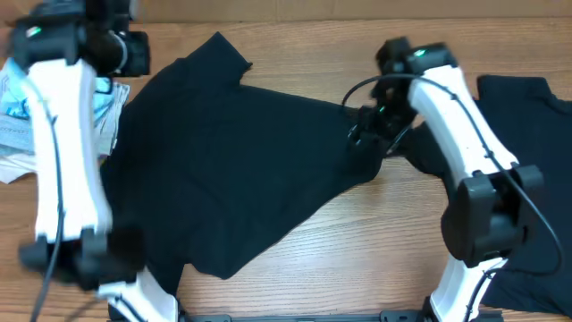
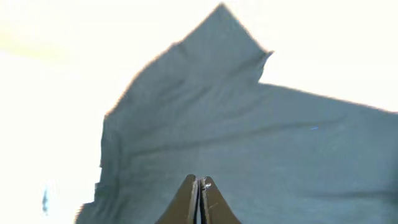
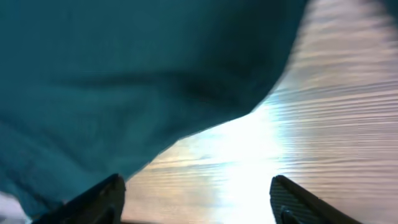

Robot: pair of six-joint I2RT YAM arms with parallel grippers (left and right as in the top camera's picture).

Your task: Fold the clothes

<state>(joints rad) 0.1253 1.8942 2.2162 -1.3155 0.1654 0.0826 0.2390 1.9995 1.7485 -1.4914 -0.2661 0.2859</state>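
Note:
One of the clothes, a black T-shirt (image 1: 232,161), lies spread and rumpled across the middle of the wooden table (image 1: 357,241), one sleeve pointing to the far edge. My left gripper (image 1: 141,55) hovers by the shirt's far-left side. In the left wrist view it (image 2: 199,182) is shut, with the shirt (image 2: 236,124) below and nothing visible between the jaws. My right gripper (image 1: 362,134) sits at the shirt's right edge. In the right wrist view it (image 3: 198,183) stands wide open over bare wood, with the shirt's hem (image 3: 124,74) reaching its left finger (image 3: 102,199).
A second black shirt (image 1: 536,116) lies at the right edge of the table, partly under the right arm. Crumpled paper and plastic wrapping (image 1: 18,116) sit at the far left. Bare wood shows along the front of the table.

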